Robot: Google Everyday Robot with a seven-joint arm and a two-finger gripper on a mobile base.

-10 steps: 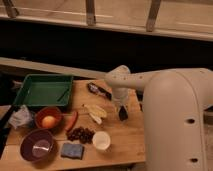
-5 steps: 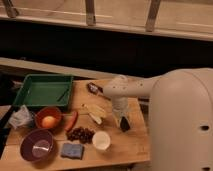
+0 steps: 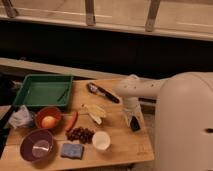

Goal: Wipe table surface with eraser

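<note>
The table surface (image 3: pixel 117 150) is a light-brown wooden top. My gripper (image 3: pixel 134 123) points down at its right part, at the end of the white arm (image 3: pixel 140 90) that reaches in from the right. A small flat black block, the eraser (image 3: pixel 135 125), sits at the gripper's tip against the wood, and the gripper is shut on it. The arm's wrist hides little of the gripper body.
A green tray (image 3: pixel 30 102) sits at the back left with a black-handled utensil (image 3: pixel 103 93) beside it. Also on the table: pale slices (image 3: pixel 95 112), a red chili (image 3: pixel 72 121), a dark fruit cluster (image 3: pixel 80 134), white cup (image 3: pixel 101 141), blue-grey sponge (image 3: pixel 72 150), purple bowl (image 3: pixel 25 156), orange bowl (image 3: pixel 40 114).
The gripper has slid with the eraser toward the table's front and right, away from the utensil. The other items have not moved.
</note>
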